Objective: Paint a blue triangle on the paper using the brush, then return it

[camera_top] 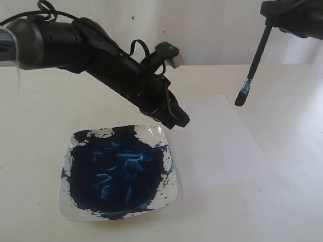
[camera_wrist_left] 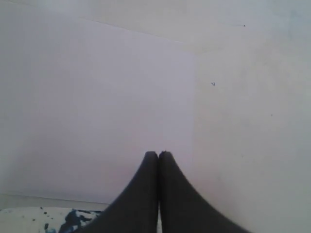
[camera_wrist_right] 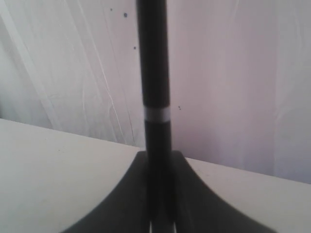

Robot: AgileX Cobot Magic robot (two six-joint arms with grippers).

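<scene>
Dish (camera_top: 170, 186) beside seemingly blank paper (camera_top: 217, 146), left arm (camera_top: 116, 65) overhanging, brush (camera_top: 255, 60) held above.

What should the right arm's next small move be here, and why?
Probably lower the brush onto the paper to begin the first stroke. The sheet is blank, and the brush's blue-loaded tip hangs in the air near the paper's far right corner.

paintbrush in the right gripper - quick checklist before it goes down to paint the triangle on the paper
1. Black-handled paintbrush clamped in right gripper: ok.
2. Its bristles carry blue paint: ok.
3. White paper sheet flat and blank: ok.
4. Left gripper, shut, at the sheet's edge beside the paint-smeared white dish, pinning it: cannot tell.
5. Brush tip over the sheet: cannot tell.
</scene>
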